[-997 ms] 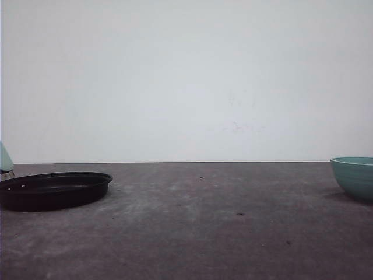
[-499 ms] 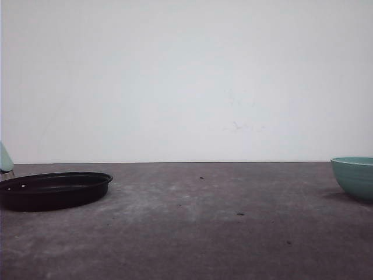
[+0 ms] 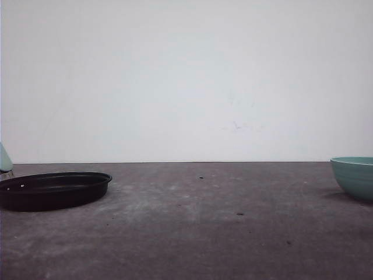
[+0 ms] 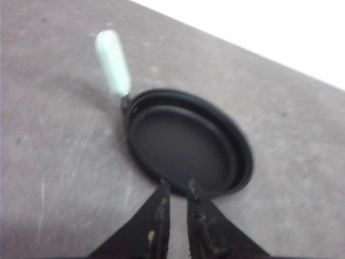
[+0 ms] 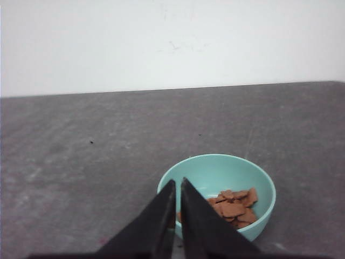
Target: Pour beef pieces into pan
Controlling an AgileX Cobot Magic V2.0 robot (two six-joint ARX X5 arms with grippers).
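The black pan lies at the table's far left, its mint-green handle at the frame edge. In the left wrist view the pan is bare inside, handle pointing away. My left gripper hovers over the pan's near rim, shut to a narrow slit with nothing in it. The beef pieces are piled in a teal bowl, which stands at the far right. Above the bowl's near rim my right gripper is shut and holds nothing.
A bare grey, scuffed tabletop stretches between pan and bowl. A white wall closes off the table's far edge.
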